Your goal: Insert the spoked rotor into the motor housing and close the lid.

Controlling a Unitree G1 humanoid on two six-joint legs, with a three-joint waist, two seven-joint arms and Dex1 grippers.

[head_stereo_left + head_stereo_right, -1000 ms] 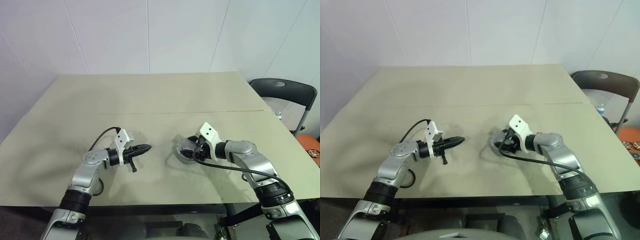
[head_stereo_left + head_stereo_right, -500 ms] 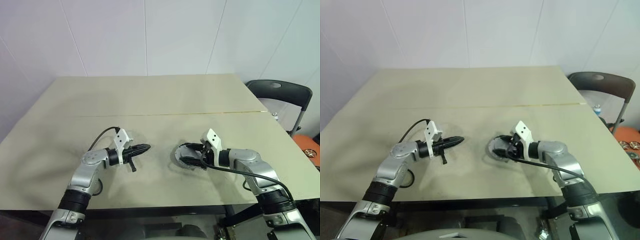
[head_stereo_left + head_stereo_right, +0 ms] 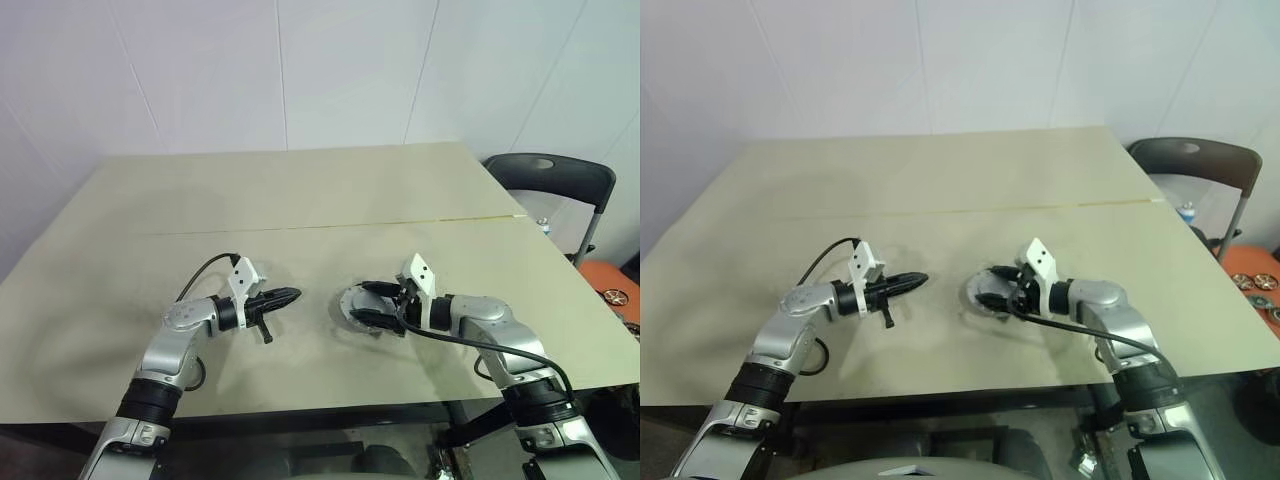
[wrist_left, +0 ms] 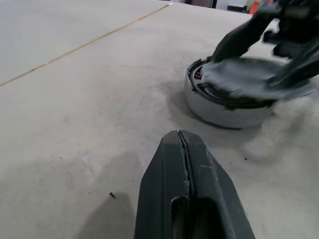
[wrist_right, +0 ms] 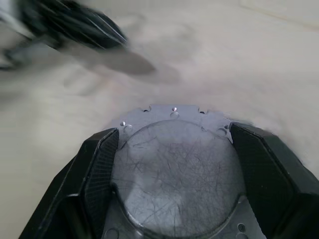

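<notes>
My right hand (image 3: 368, 304), clamped on the lid (image 5: 174, 172), has swung leftward over the housing (image 4: 227, 109); my left hand (image 4: 182, 144) stays pressed together.

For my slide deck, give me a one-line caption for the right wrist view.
Right tool with its black fingers either side of the silvery notched-edge lid above the beige table.
</notes>
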